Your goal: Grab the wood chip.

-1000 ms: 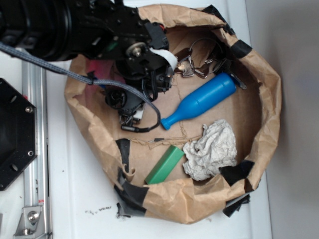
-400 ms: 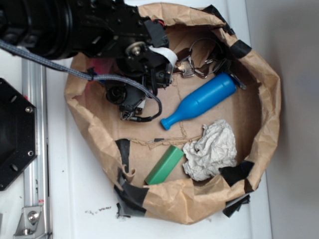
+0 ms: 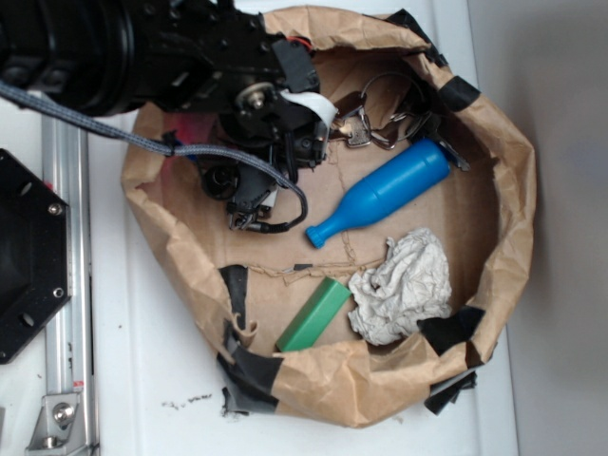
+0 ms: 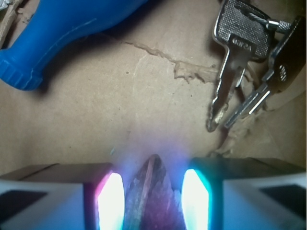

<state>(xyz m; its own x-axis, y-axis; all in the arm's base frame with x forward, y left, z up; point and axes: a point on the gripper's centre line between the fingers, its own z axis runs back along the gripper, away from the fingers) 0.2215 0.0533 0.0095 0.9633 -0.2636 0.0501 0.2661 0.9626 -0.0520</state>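
Observation:
The wood chip (image 4: 151, 201) is a dark, grainy sliver with a pointed tip. In the wrist view it stands between the two glowing pads (image 4: 111, 201) of my gripper (image 4: 153, 188), which is shut on it just above the brown cardboard floor. From the exterior view the gripper (image 3: 249, 218) is at the left inside the paper-walled bin (image 3: 518, 190), and the arm hides the chip there.
A blue bottle-shaped thing (image 3: 380, 193) (image 4: 62, 28) lies just right of the gripper. A bunch of keys (image 3: 366, 128) (image 4: 240, 62) lies at the back. A green block (image 3: 314, 314) and crumpled paper (image 3: 402, 285) lie at the front. Something pink (image 3: 195, 128) shows under the arm.
The gripper and wrist have shifted slightly up and to the left in the exterior view. The other objects in the bin have not moved.

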